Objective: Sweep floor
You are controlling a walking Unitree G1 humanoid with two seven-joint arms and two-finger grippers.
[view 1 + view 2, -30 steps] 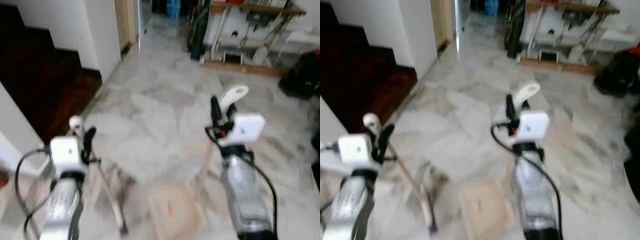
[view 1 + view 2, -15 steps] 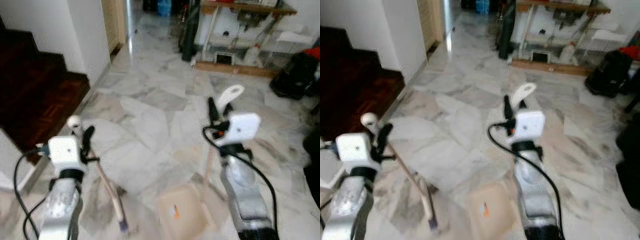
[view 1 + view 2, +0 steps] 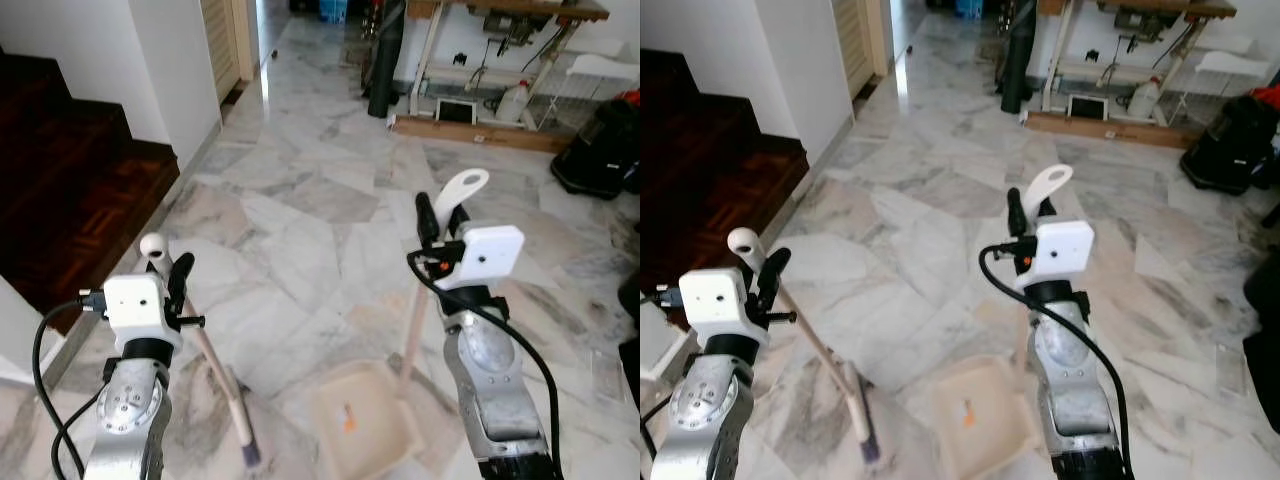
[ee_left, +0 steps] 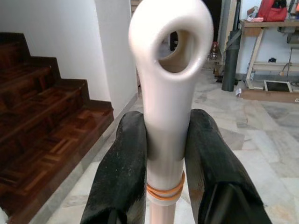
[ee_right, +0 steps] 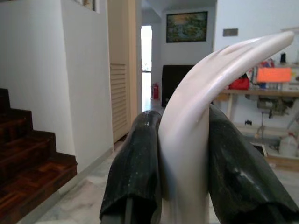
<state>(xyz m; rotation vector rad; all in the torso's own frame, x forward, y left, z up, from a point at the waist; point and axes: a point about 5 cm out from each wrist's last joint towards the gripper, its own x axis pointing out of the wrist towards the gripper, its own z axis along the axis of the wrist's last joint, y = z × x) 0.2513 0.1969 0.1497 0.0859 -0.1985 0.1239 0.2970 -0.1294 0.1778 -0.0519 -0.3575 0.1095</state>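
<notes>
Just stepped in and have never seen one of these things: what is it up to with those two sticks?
It is set up to sweep. The left gripper is shut on the broom, whose head rests on the marble floor. The right gripper is shut on the handle of a beige dustpan, which sits on the floor beside the broom head. Dark wooden stairs rise to the robot's left, and a cluttered shelf stands ahead.

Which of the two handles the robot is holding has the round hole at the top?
The broom handle in the left tool: its rounded end has a hole through it. The dustpan handle in the right tool ends in a flat, curved tip with an oval hole instead.
</notes>
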